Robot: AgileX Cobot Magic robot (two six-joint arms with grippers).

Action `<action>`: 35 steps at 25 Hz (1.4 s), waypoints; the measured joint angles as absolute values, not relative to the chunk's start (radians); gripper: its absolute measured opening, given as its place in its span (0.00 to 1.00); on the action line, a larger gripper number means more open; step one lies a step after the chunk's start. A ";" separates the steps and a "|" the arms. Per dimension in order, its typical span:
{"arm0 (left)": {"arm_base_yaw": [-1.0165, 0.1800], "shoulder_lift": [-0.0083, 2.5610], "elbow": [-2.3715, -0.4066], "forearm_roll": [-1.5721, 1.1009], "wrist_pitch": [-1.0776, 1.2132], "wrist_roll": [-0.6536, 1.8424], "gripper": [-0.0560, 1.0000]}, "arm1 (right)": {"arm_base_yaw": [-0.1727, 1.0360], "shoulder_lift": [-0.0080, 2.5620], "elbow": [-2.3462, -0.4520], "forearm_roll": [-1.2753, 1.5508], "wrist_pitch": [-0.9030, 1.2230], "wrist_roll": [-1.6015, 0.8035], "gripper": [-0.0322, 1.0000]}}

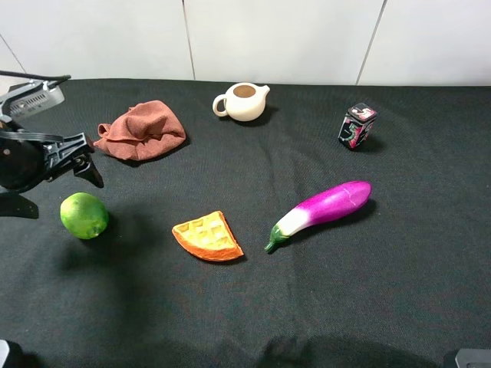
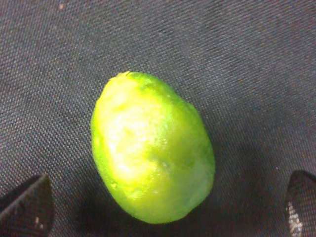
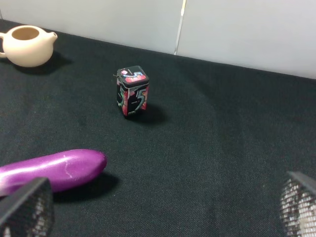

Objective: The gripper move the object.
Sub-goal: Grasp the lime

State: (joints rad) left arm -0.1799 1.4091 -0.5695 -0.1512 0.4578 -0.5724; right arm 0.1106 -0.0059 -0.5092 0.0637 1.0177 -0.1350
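The green lime lies on the black cloth at the left, and it fills the left wrist view. My left gripper hovers just above and behind it, apart from it. Its jaws are open, with one fingertip on each side of the lime in the left wrist view, and nothing is held. My right gripper is open and empty, low at the front right, and faces the purple eggplant.
A waffle piece and the eggplant lie mid-table. A reddish-brown cloth, a cream teapot and a small black tin stand at the back. A white wall runs behind the table.
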 joint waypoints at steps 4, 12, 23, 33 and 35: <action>-0.180 1.413 -0.557 -0.151 0.421 -0.586 0.99 | 0.111 -0.006 -0.509 0.064 1.018 -0.135 0.70; -0.181 1.531 -0.556 -0.157 0.371 -0.609 0.99 | 0.111 -0.006 -0.509 0.059 1.018 -0.135 0.70; -0.181 1.538 -0.556 -0.173 0.331 -0.609 0.99 | 0.111 -0.006 -0.509 0.059 1.018 -0.135 0.70; -0.181 1.538 -0.556 -0.174 0.319 -0.609 0.98 | 0.111 -0.006 -0.509 0.059 1.018 -0.135 0.70; -0.181 1.538 -0.556 -0.174 0.318 -0.609 0.98 | 0.111 -0.006 -0.509 0.059 1.018 -0.135 0.70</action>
